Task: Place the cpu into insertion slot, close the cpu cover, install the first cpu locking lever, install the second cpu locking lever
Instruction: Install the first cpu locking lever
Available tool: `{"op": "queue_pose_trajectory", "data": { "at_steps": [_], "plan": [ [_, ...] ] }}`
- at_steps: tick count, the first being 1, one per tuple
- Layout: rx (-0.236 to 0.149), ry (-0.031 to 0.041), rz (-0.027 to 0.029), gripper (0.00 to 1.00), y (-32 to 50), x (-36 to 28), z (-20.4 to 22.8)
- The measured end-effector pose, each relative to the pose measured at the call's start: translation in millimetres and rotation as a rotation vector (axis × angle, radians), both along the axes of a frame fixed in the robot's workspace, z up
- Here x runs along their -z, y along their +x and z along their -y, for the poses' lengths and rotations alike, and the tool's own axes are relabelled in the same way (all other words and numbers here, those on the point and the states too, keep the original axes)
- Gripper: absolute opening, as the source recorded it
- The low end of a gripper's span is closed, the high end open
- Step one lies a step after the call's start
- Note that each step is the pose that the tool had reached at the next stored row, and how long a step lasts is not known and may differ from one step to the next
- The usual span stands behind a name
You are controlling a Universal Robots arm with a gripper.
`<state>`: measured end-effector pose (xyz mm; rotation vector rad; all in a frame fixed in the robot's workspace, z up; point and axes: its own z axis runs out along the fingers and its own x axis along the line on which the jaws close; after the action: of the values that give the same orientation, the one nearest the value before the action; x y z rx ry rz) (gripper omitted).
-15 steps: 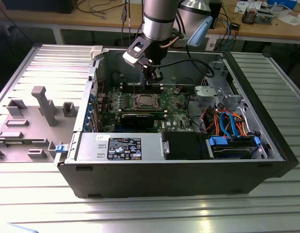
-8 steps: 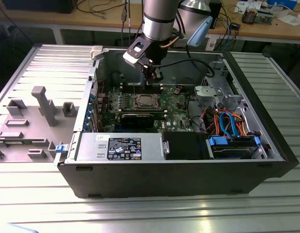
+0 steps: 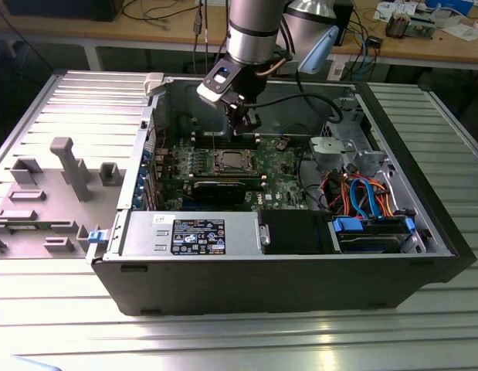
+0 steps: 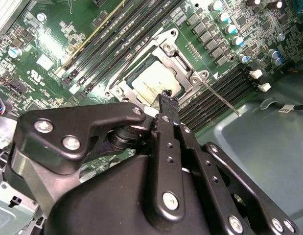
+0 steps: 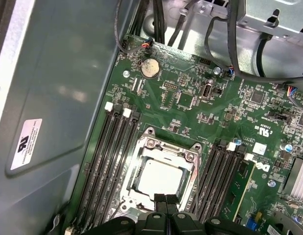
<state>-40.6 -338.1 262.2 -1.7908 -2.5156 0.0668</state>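
Slatted metal bench [image 3: 61, 309] carries an open computer case [image 3: 262, 278]. Inside, the cpu [image 5: 160, 178] lies in the insertion slot [image 5: 151, 143], framed by the cpu cover [image 5: 136, 166]. The closed, empty claw [image 5: 166, 199] hangs at its edge, between memory slots [image 5: 104, 161].

The cpu [image 5: 160, 178] lies flat in the insertion slot [image 3: 217, 161] on the green motherboard [image 5: 190, 117], silvery top face up. The cpu cover [image 5: 166, 151], a thin silver frame, lies closed over it, and the chip shows through its cut-out. One thin locking lever [image 4: 220, 98] juts slantwise from a corner of the frame.
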Motion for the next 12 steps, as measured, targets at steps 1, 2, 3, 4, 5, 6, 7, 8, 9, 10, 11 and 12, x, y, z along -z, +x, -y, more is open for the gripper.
{"op": "queue_pose_trajectory", "data": {
  "at_steps": [1, 2, 3, 4, 5, 6, 7, 8, 9, 10, 11, 12],
  "plan": [
    [-0.002, -0.0001, -0.0001, 0.11, 0.0, 0.0, 0.0],
    [-0.004, 0.0000, -0.0001, 0.11, 0.0, 0.0, 0.0],
    [-0.007, 0.0000, -0.0001, 0.11, 0.0, 0.0, 0.0],
    [-0.009, 0.0000, 0.0000, 0.11, 0.0, 0.0, 0.0],
    [-0.011, 0.0000, -0.0001, 0.11, 0.0, 0.0, 0.0],
    [-0.013, -0.0001, 0.0000, 0.11, 0.0, 0.0, 0.0],
    [-0.017, -0.0001, 0.0000, 0.11, 0.0, 0.0, 0.0],
    [-0.018, 0.0000, 0.0000, 0.11, 0.0, 0.0, 0.0],
    [-0.020, 0.0000, 0.0000, 0.11, 0.0, 0.0, 0.0],
    [-0.021, 0.0000, 0.0000, 0.11, 0.0, 0.0, 0.0],
    [-0.023, 0.0000, -0.0001, 0.11, -0.1, 0.0, 0.0],
    [-0.024, 0.0000, 0.0000, 0.11, -0.1, 0.0, 0.0]
  ]
}}
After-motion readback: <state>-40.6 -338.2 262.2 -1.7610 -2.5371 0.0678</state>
